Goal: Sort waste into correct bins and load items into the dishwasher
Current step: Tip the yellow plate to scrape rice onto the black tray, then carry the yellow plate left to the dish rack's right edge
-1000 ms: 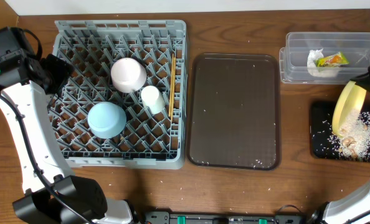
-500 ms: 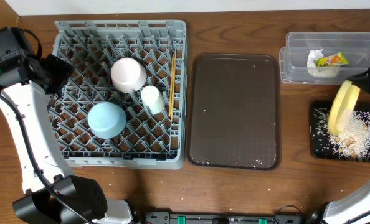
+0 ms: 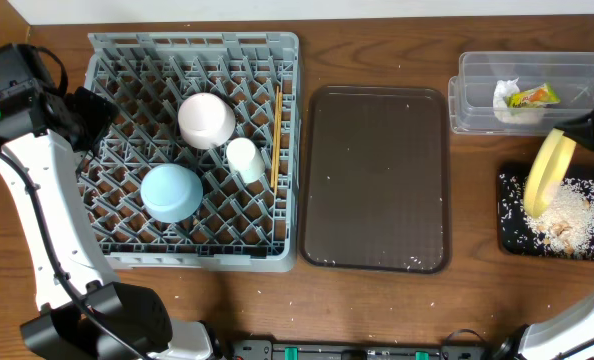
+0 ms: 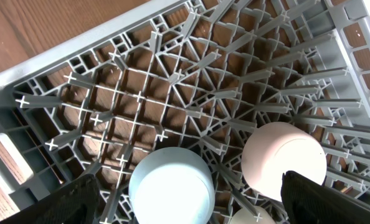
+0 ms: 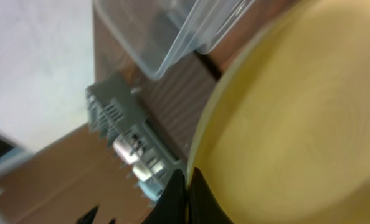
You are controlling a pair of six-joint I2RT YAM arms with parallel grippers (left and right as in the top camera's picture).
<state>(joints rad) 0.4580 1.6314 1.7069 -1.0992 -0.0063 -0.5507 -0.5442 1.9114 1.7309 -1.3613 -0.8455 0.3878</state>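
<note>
**Q:** So, what has the right gripper (image 5: 186, 190) got?

**A:** Your right gripper is pinched tight on the rim of the plate (image 3: 545, 172). You hold the plate up on its edge, tipped over the black tray (image 3: 509, 240), at the right side of the table (image 3: 377, 300).

**Q:** Where are the crumbs (image 3: 567, 215)?

**A:** They lie in a pale heap on the black tray, right by the low edge of the plate. More small bits are spread around the heap. I cannot tell if any are stuck to the plate.

**Q:** And the other trash?

**A:** The tissue (image 3: 507, 100) and the wrapper (image 3: 535, 96) sit side by side in the tub (image 3: 467, 100). The tub is just behind the black tray.

**Q:** What about the left gripper (image 4: 190, 186)?

**A:** Your left gripper is spread wide and holds nothing. It hangs over the left part of the rack (image 3: 197, 260).

**Q:** What is in the rack?

**A:** The pink bowl (image 3: 206, 119) and the blue bowl (image 3: 171, 192) are in the middle. Both look bottom-up, and the pink one is farther back. The cup (image 3: 243, 159) is just beside them on the right. The chopsticks (image 3: 276, 135) lie along the right side of the rack. The brown tray (image 3: 377, 180) sits between the rack and the black tray.
</note>
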